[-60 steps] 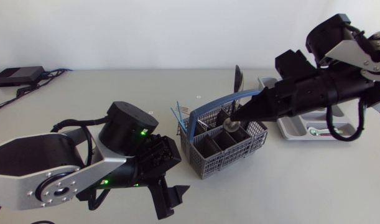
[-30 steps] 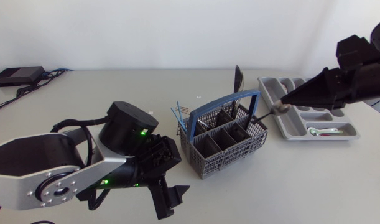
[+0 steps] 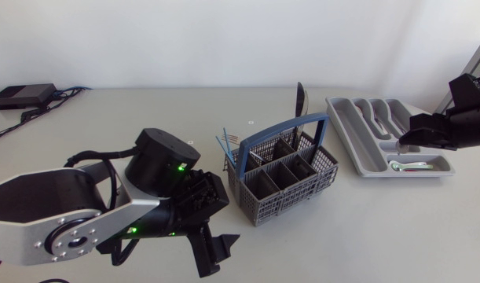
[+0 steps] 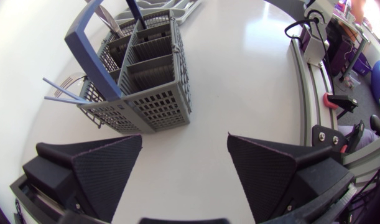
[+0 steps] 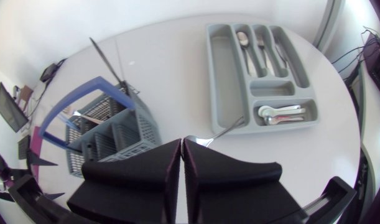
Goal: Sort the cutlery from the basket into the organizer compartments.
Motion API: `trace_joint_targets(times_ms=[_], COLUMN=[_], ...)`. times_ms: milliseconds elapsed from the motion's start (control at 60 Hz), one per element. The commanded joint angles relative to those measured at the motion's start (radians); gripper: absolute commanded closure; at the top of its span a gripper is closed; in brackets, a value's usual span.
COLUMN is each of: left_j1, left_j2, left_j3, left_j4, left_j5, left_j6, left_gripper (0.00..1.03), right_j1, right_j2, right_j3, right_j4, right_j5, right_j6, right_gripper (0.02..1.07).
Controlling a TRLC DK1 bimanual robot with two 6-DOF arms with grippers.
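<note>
The grey cutlery basket (image 3: pixel 283 171) with a blue handle (image 3: pixel 291 127) stands mid-table; a dark utensil (image 3: pixel 301 97), thin blue sticks (image 3: pixel 224 146) and a fork stick out of it. The grey organizer (image 3: pixel 361 153) lies to its right, with spoons (image 3: pixel 412 165) in its near compartment and more cutlery in the long slots. My right gripper (image 3: pixel 403 141) hovers over the organizer's right side. In the right wrist view it (image 5: pixel 181 144) is shut on a metal spoon (image 5: pixel 219 132). My left gripper (image 3: pixel 214 258) stands open before the basket (image 4: pixel 143 71), nothing between its fingers (image 4: pixel 96 168).
A black box with cables (image 3: pixel 21 96) sits at the table's far left corner. The organizer's widest long compartment (image 5: pixel 222 74) holds nothing. Bare table lies between the basket and the organizer and in front of both.
My right gripper lifted the spoon out of the basket and carried it right, to over the organizer. The left arm has not moved.
</note>
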Motion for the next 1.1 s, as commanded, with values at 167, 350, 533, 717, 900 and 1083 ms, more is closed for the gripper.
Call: trace_joint_targets(times_ms=[167, 350, 533, 717, 900, 1083], left_j1=[-0.009, -0.008, -0.008, -0.009, -0.011, -0.009], left_j2=[0.020, 0.020, 0.020, 0.022, 0.025, 0.025], left_j3=[-0.017, -0.017, -0.014, -0.008, -0.003, -0.005], left_j4=[0.003, 0.003, 0.000, -0.005, -0.005, -0.007], left_j5=[0.006, 0.006, 0.006, 0.006, 0.006, 0.006], left_j6=[-0.011, -0.011, -0.010, -0.011, -0.014, -0.016], left_gripper=[0.09, 0.09, 0.09, 0.09, 0.09, 0.09], right_j1=[-0.062, -0.116, -0.159, -0.171, -0.136, -0.059], right_j2=[0.093, 0.244, 0.419, 0.533, 0.590, 0.623], right_j3=[-0.098, -0.074, -0.041, 0.013, 0.047, 0.064], right_j4=[0.217, 0.361, 0.487, 0.556, 0.579, 0.611], right_j5=[0.157, 0.255, 0.322, 0.379, 0.419, 0.442], right_j6=[0.052, 0.065, 0.075, 0.077, 0.097, 0.102], right_gripper=[1.01, 1.01, 1.01, 1.01, 0.98, 0.73])
